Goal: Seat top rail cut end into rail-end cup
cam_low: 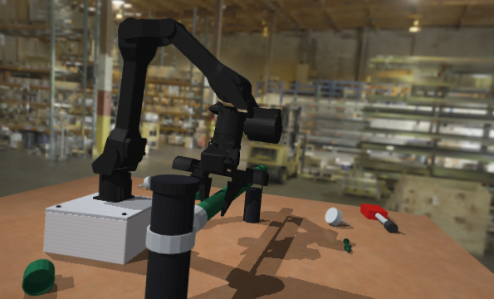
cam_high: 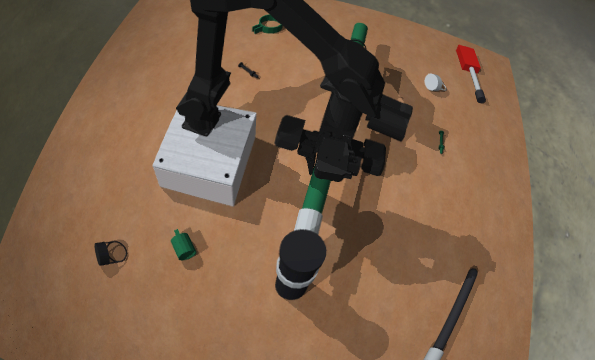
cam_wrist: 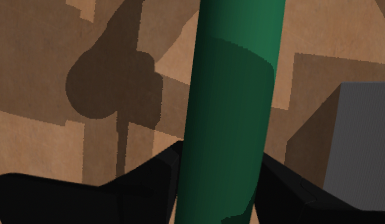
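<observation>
The green rail slopes over the table, and its near end enters the white rail-end cup; how deep it sits is hidden. The white brace band is around the big black post, a little below the post cap. My gripper is shut on the rail, with one finger against each side, some way behind the cup. The rail's far end shows above a small dark post; the loop cap is mostly hidden.
The arm stands on a white box left of the rail. A loose green cup and a black clamp lie left of the post. A white cap and a red block lie right.
</observation>
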Action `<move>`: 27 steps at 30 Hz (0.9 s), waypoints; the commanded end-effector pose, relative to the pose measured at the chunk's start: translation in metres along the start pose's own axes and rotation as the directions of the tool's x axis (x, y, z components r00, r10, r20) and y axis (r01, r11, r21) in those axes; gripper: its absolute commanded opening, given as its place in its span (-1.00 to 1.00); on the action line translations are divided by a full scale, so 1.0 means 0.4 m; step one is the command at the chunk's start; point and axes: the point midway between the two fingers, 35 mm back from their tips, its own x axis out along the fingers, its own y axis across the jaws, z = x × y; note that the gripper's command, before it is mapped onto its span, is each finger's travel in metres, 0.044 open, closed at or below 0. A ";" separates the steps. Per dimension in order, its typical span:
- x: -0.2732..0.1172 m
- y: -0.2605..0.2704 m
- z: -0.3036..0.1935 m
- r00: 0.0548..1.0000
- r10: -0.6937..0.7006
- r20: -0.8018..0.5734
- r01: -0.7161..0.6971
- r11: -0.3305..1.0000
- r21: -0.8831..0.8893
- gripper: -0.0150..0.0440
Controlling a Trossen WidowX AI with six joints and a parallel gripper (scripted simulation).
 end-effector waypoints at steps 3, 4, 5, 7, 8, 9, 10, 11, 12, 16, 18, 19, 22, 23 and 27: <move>-0.002 0.000 -0.002 1.000 0.000 0.000 0.000 1.000 0.000 0.40; -0.006 0.001 -0.004 1.000 0.000 0.000 0.000 1.000 0.000 0.49; -0.011 0.001 -0.008 1.000 0.000 0.000 0.000 1.000 0.000 0.58; -0.027 0.002 -0.017 1.000 0.000 -0.001 0.000 1.000 0.000 0.75; -0.038 0.003 -0.024 1.000 0.001 -0.001 -0.001 1.000 0.000 0.84; -0.050 0.003 -0.032 1.000 0.001 -0.002 -0.001 1.000 0.000 0.93; -0.063 0.003 -0.040 1.000 0.001 -0.002 -0.001 1.000 0.000 1.00; -0.076 0.003 -0.048 1.000 0.001 -0.002 -0.001 1.000 0.000 1.00; -0.089 0.002 -0.055 1.000 0.001 -0.003 -0.001 1.000 0.000 1.00; -0.121 -0.002 -0.075 1.000 0.001 -0.003 -0.001 1.000 0.000 1.00; -0.121 -0.002 -0.075 1.000 0.001 -0.003 -0.001 1.000 0.000 1.00; -0.121 -0.002 -0.075 1.000 0.001 -0.003 -0.001 1.000 0.000 1.00; -0.138 -0.002 -0.071 1.000 -0.002 0.000 0.002 1.000 -0.007 1.00; -0.155 -0.003 -0.071 1.000 -0.002 0.000 0.002 1.000 -0.007 1.00; -0.232 -0.013 -0.071 1.000 -0.002 0.000 0.002 1.000 -0.007 1.00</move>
